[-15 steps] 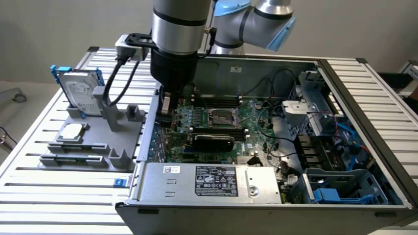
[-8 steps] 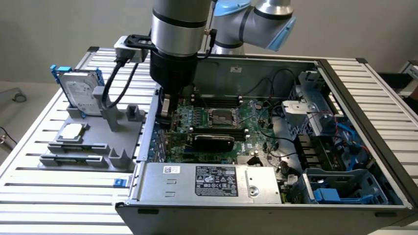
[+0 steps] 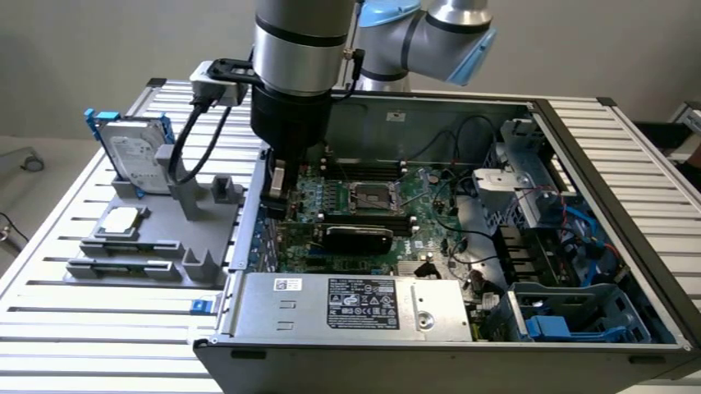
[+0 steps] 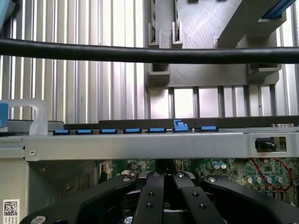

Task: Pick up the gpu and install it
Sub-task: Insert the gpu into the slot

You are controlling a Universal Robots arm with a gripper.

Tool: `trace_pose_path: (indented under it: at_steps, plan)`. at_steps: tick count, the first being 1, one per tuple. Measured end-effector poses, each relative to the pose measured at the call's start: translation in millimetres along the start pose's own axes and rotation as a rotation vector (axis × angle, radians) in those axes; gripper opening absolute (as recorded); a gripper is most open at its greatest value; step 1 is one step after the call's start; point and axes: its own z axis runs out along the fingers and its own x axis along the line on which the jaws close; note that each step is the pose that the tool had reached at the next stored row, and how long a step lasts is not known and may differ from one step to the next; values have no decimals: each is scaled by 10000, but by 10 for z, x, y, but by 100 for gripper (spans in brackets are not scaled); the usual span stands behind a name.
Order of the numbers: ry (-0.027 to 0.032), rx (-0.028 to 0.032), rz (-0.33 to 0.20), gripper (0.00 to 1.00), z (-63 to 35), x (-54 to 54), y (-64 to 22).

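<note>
Black two-finger gripper [image 3: 272, 199] low over green motherboard [image 3: 367, 201]. Jaws drawn narrow, holding nothing. Gpu card judged light, stiff, fragile; best gripped along board edge, off components.

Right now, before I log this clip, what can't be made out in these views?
1. Exterior view: the arm hides the motherboard edge under the gripper.
2. Wrist view: a black cable crosses the grey fixture, hiding a strip of it.
3. Exterior view: the power supply label print is too small to read.
</note>
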Motion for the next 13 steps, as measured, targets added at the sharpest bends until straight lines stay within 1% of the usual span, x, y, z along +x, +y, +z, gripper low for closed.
trace_pose_path:
  at_steps: [3,5,7,13]
  plan:
    - [52,1,7,13,8,-1,-17]
    - [74,1,12,13,19,-3,-20]
    - [81,1,13,13,23,-6,-24]
    - [80,1,13,13,22,-24,-41]
